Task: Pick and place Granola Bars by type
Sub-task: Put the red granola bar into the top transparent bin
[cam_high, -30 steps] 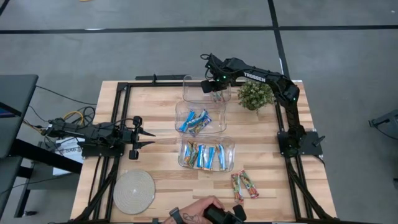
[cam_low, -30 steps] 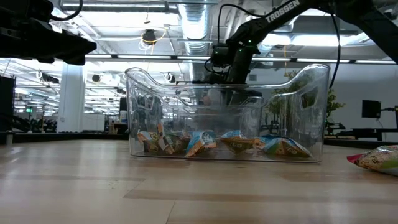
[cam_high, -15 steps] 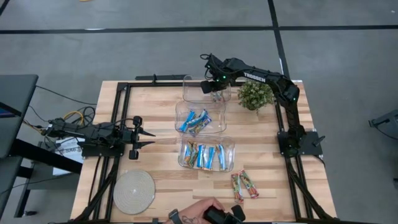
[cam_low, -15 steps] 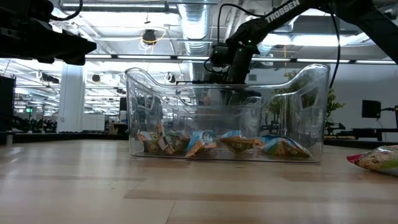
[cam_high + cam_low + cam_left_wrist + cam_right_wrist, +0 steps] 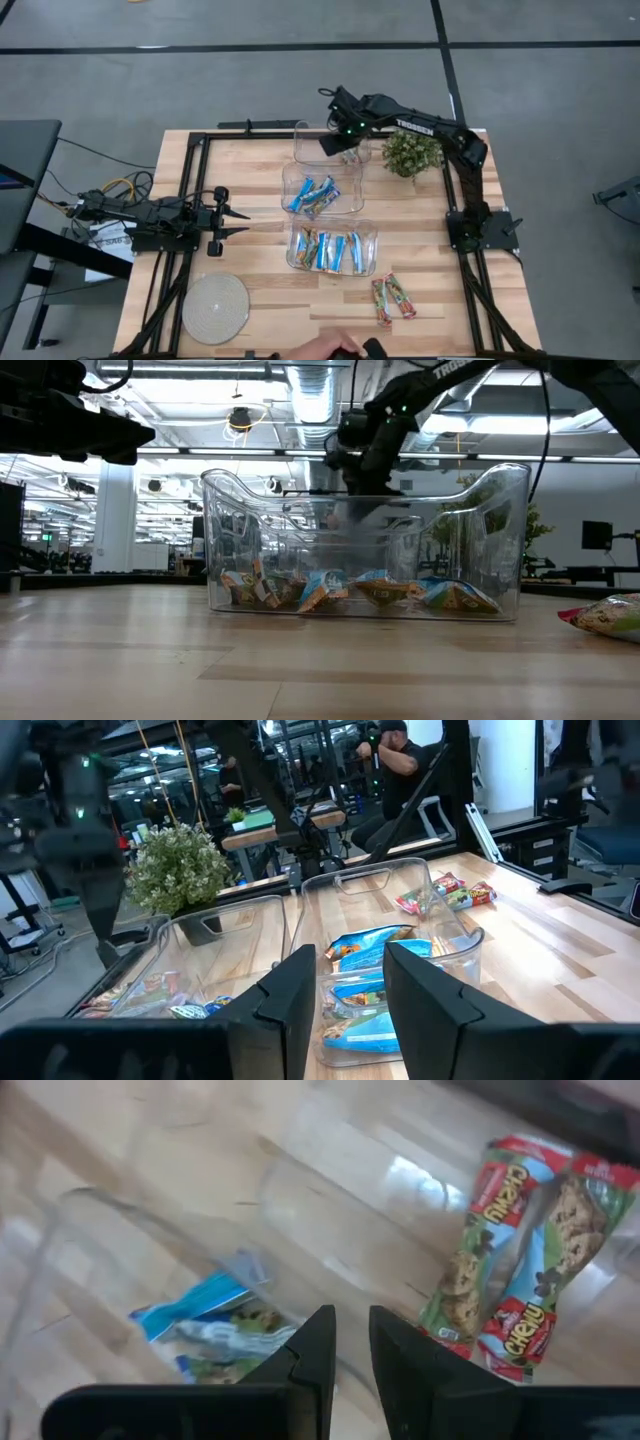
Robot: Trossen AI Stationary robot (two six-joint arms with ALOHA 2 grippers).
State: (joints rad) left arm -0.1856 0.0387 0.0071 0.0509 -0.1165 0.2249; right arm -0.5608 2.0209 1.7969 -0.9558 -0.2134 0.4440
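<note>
Three clear bins stand in a row down the table's middle. The far bin (image 5: 330,143) holds red-green-orange bars (image 5: 520,1260). The middle bin (image 5: 322,190) holds bright blue bars (image 5: 312,195). The near bin (image 5: 331,248) holds tan-brown and blue bars (image 5: 328,250). Two red-green-orange bars (image 5: 393,297) lie on the table near the right front. My right gripper (image 5: 352,1320) hangs over the far bin (image 5: 335,143), empty, its fingers a little apart. My left gripper (image 5: 243,221) waits at the table's left, open and empty, pointing at the bins.
A potted plant (image 5: 410,152) stands at the far right, next to the far bin. A round grey mat (image 5: 215,308) lies at the near left. A person's hand (image 5: 330,348) shows at the table's near edge. Bare wood lies left of the bins.
My right gripper has risen from inside the far bin to above its rim and shifted slightly toward the table's left. The person's hand at the near edge has drawn back.
</note>
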